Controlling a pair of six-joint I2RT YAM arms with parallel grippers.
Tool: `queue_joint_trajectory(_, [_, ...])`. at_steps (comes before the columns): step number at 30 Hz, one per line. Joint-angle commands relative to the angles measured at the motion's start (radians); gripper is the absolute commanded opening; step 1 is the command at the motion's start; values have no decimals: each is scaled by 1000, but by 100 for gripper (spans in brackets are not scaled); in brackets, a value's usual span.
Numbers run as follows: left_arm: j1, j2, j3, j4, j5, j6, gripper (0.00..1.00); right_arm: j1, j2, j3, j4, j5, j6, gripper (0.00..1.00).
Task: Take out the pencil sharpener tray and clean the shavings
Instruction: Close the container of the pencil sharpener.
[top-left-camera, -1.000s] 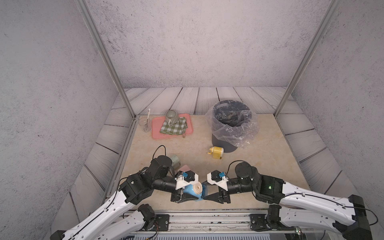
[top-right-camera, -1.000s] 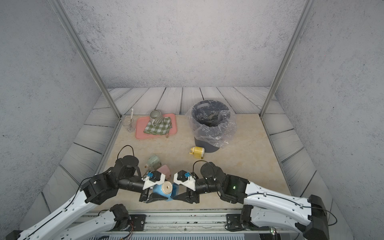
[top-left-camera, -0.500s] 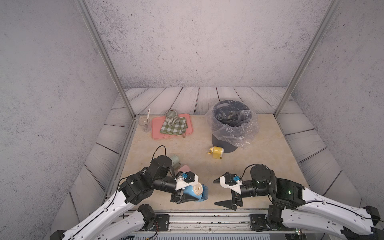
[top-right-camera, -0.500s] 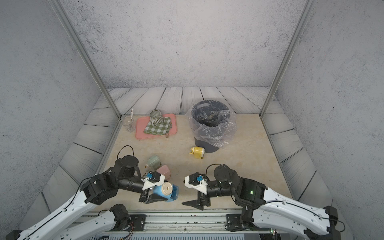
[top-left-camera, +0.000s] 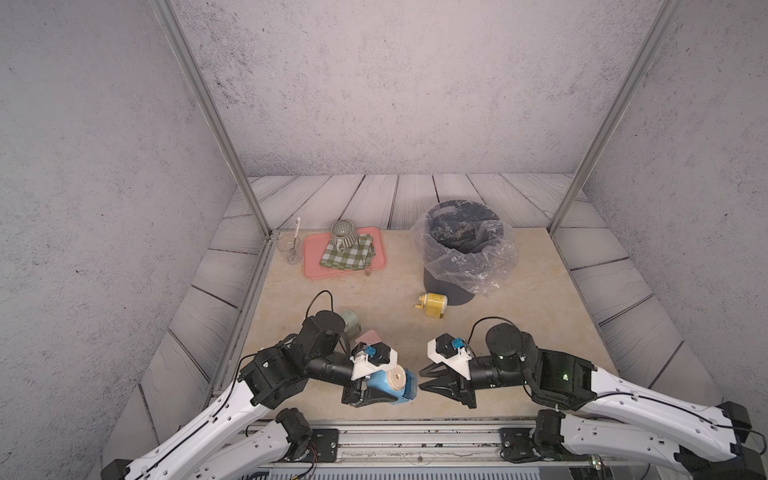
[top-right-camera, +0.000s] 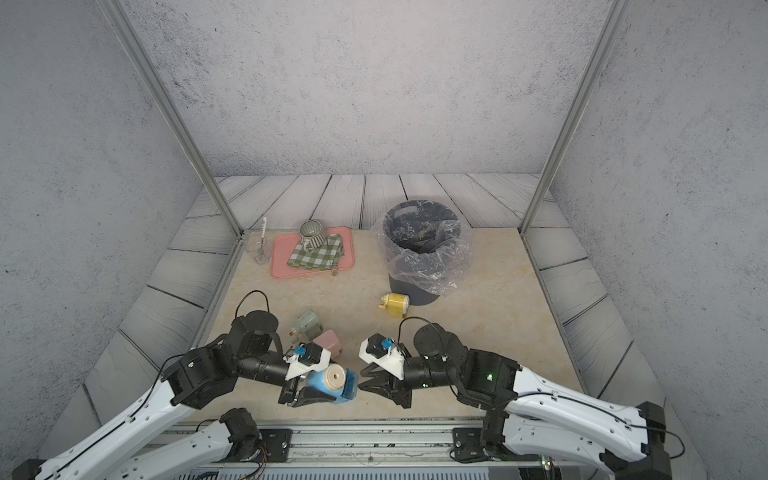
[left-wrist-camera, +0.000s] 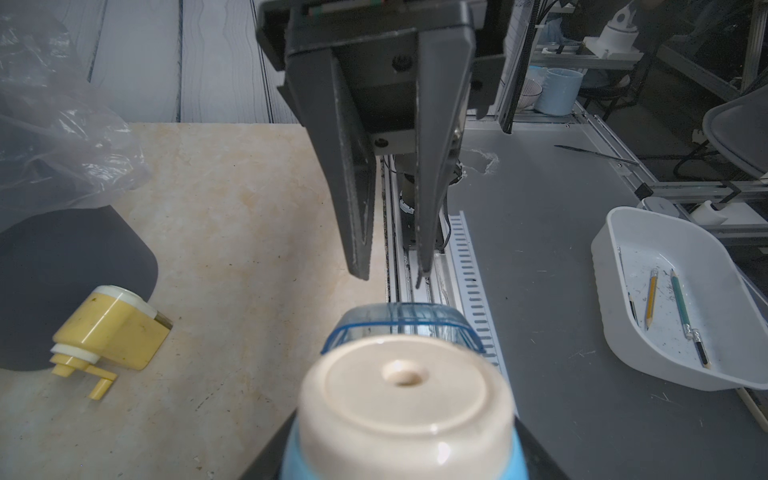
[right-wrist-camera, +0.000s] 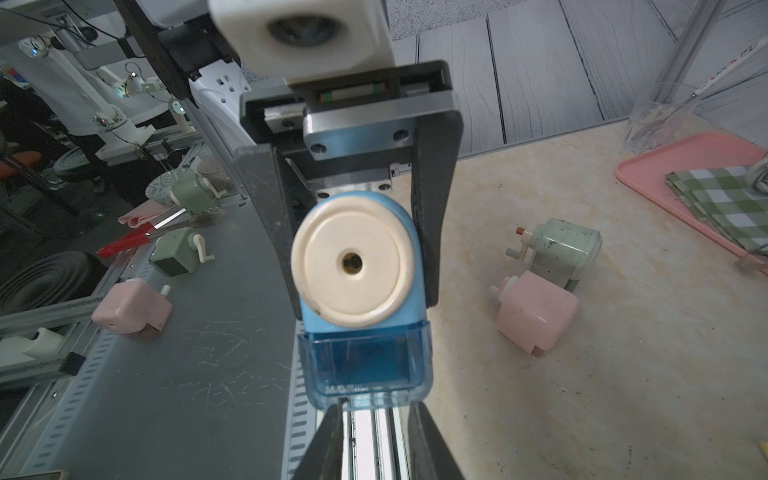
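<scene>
On my feed: glossy blue plastic sharpener (right-wrist-camera: 332, 266) w/ smooth cream face, see-through blue plastic drawer (right-wrist-camera: 365, 365); matt stone-look tabletop (top-left-camera: 374, 299); crinkly clear plastic liner (top-left-camera: 494, 266); checked woven cloth (top-left-camera: 347, 255) on smooth pink plastic tray (top-left-camera: 311, 262).

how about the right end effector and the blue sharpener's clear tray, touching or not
Apart. The left wrist view shows bare rail between the right end effector tips and the tray edge.
</scene>
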Motion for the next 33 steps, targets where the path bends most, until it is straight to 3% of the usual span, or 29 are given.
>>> queue_joint_trajectory(1, [-2,-6,21,42,28,-10,0,-1,-1,7,26,-19,27,25])
queue_joint_trajectory(12, [-2,-16,-12,137,39,-52,0,1,101,3,65,-91,64,19])
queue_joint_trajectory(25, [-2,-75,-57,262,29,-98,0,2,138,-21,91,-69,77,18])
queue_joint_trajectory(28, [-1,-65,-48,224,26,-77,0,2,101,-31,57,-14,72,18])
queue_joint_trajectory(33, [-2,40,25,40,-15,0,0,-1,-115,-57,-72,281,64,25])
